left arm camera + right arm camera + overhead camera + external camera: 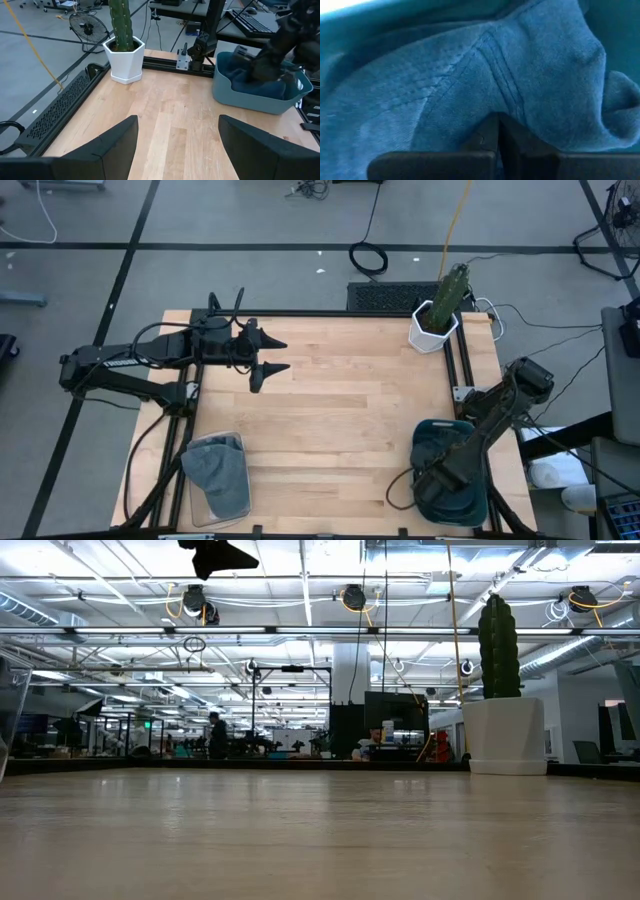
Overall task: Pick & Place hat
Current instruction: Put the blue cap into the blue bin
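big open-plan robotics lab or workshop: exposed ceiling with pipes and cable reels (195, 602), rows of workstations and monitors, a person (216, 734) standing far back, a floor fan (89, 28), taped grey floor (250, 220), loose cables (368, 256).

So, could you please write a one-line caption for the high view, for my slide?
Right gripper reaches into the blue bin of hats; left gripper waits open over the table.

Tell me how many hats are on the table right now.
2. A grey hat lies in the clear bin at the near left corner; a blue hat sits in the blue bin at the near right, under the right gripper. More may be hidden beneath.
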Robot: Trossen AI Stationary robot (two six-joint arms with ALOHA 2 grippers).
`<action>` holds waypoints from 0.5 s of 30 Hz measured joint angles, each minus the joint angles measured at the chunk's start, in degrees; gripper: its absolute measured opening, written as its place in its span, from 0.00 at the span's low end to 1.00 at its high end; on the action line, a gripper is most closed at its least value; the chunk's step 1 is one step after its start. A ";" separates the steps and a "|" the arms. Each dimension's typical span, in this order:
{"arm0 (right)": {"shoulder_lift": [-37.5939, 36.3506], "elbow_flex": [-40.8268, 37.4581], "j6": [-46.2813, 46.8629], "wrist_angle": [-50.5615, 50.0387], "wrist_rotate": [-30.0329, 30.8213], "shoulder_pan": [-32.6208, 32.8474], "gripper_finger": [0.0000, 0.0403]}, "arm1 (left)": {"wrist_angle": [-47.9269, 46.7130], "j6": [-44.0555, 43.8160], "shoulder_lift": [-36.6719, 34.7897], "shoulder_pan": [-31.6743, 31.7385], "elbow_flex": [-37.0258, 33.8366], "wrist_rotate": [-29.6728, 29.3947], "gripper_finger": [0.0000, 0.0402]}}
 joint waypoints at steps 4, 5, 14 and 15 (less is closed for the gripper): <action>-0.04 -3.65 0.54 2.63 -2.49 -0.21 0.00 | -0.01 0.00 0.00 0.00 0.00 0.00 0.70; -0.02 -3.94 0.57 3.10 -2.57 -0.34 0.00 | -0.01 0.00 0.00 0.00 0.00 0.00 0.70; -0.67 6.55 2.09 -10.77 1.64 -0.93 0.00 | -0.01 0.00 0.00 -0.01 0.00 0.00 0.70; -0.92 8.63 2.20 -12.72 1.89 -0.62 0.00 | -0.01 0.00 0.00 0.00 0.00 0.00 0.70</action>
